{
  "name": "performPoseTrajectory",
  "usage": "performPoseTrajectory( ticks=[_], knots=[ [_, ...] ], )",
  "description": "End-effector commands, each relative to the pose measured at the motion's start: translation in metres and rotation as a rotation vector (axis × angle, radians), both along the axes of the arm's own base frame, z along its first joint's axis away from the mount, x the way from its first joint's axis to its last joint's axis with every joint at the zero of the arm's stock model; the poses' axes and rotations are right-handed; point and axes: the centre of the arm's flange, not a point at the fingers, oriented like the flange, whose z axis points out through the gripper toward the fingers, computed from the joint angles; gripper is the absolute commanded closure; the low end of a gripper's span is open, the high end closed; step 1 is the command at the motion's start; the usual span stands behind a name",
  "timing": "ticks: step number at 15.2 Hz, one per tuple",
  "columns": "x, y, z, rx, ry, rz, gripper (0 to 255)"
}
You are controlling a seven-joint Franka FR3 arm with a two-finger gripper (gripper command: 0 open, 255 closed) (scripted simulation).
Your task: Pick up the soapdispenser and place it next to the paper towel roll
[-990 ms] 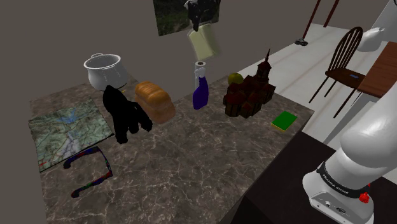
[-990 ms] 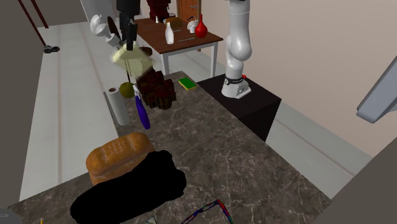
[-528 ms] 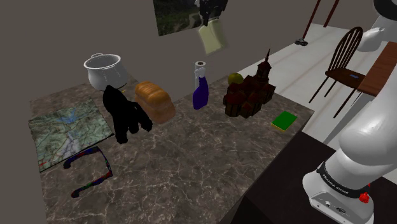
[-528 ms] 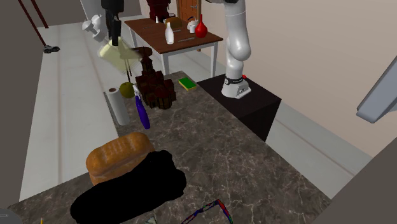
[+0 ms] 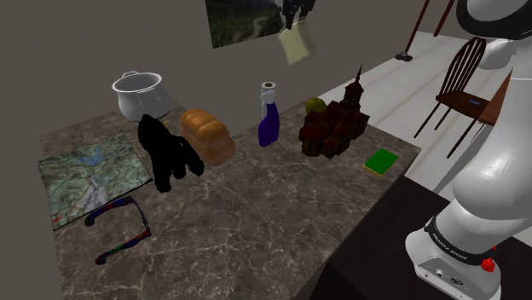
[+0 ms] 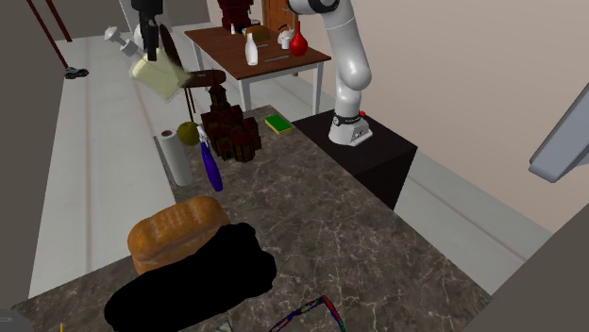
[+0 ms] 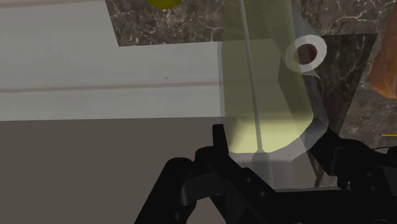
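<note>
A: Jaws?

B: Gripper [image 5: 295, 15] is clenched on the dispenser [image 5: 296, 42]. The dispenser is pale yellow-green and tilted. It hangs high over the counter's [image 5: 256, 213] far edge, in front of the wall picture [image 5: 239, 21]. In the wrist view the black fingers [image 7: 219, 146] clasp its end, and a thin tube shows through the translucent body.

A: Around the roll?

B: Roll [image 5: 268, 87] stands upright at the counter's far edge. A purple spray bottle [image 5: 269, 124] stands just in front of it in the shoulder view; I cannot tell whether they touch. Bread [image 5: 207, 135] lies to the shoulder view's left of the pair. A yellow-green fruit [image 5: 315, 106] and a dark brown church model [image 5: 334, 126] are to the right. A green sponge [image 5: 381, 162] lies near the corner by the stand [image 5: 375, 264].

A: Rest of the counter?

B: A black shape [image 5: 167, 153] lies beside the bread. A map [image 5: 89, 177] and glasses [image 5: 119, 228] are further left.

A: Containers?

B: A white pot [image 5: 137, 92] stands at the far left behind the black shape. I cannot tell its contents.
</note>
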Motion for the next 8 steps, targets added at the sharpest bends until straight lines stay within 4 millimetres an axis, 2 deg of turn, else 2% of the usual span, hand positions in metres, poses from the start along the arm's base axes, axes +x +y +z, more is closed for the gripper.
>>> performPoseTrajectory(
  ticks=[1,8],
  knots=[
    [0.004,-0.004,-0.007,0.0,-0.001,0.002,255],
    [0.004,-0.004,-0.043,0.0,-0.001,0.002,255]
  ],
)
